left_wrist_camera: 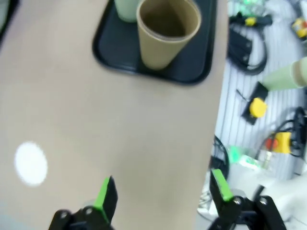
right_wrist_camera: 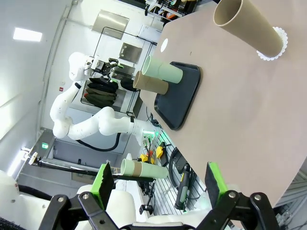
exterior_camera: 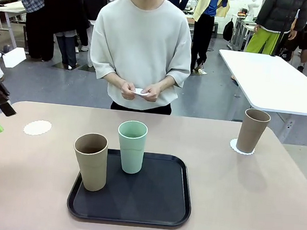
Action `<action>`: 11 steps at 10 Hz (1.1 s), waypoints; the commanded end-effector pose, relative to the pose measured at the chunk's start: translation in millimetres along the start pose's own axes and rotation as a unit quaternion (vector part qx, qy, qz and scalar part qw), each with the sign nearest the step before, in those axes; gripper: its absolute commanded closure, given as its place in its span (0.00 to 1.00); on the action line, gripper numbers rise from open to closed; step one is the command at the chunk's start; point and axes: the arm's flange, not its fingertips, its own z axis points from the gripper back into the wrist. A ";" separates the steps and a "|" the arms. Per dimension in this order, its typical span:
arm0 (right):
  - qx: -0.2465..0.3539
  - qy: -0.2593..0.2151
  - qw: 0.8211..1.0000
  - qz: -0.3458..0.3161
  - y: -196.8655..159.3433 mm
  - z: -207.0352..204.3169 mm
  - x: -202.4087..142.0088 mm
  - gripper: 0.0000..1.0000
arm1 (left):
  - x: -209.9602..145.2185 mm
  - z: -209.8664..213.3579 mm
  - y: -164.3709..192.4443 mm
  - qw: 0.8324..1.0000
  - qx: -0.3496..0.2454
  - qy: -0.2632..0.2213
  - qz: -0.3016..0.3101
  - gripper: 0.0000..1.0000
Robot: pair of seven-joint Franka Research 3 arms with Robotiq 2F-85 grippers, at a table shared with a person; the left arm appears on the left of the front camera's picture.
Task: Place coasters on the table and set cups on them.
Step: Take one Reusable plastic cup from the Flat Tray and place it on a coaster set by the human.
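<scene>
A tan cup point(exterior_camera: 252, 130) stands on a coaster point(exterior_camera: 241, 149) at the table's point(exterior_camera: 253, 211) far right. On the black tray point(exterior_camera: 128, 208) stand another tan cup point(exterior_camera: 90, 160) and the mint cup point(exterior_camera: 132, 145). A bare coaster point(exterior_camera: 37, 128) lies at the far left, and the person's hands hold a third coaster point(exterior_camera: 140, 92). My left gripper point(exterior_camera: 0, 117) hangs open at the left edge, above the table near the bare coaster point(left_wrist_camera: 30, 163); its own view has it open point(left_wrist_camera: 163, 189) with the tan cup point(left_wrist_camera: 168, 31) ahead. My right gripper point(right_wrist_camera: 158, 179) is open, off the table's edge, facing the cup on its coaster point(right_wrist_camera: 249, 24).
A white rectangular table point(exterior_camera: 276, 83) stands beyond the far right corner. The person stands at the middle of the far side. Cables and tools point(left_wrist_camera: 254, 105) lie on my ribbed metal base past the near edge. Bare tabletop lies on both sides of the tray.
</scene>
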 end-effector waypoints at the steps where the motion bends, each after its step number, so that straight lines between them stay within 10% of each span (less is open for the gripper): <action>1: 0.000 -0.006 1.000 0.002 1.0 -1.2 -1.2 0.00 | -18.3 -37.0 26.3 0.989 -0.039 -0.121 -0.070 0.00; 5: 0.000 -0.006 1.000 0.002 1.0 -1.2 -1.2 0.00 | -33.6 -76.0 39.6 0.945 -0.049 -0.285 -0.154 0.00; 11: 0.000 -0.006 1.000 0.002 1.0 -1.2 -1.2 0.00 | -42.6 -131.5 52.8 0.917 -0.093 -0.350 -0.170 0.00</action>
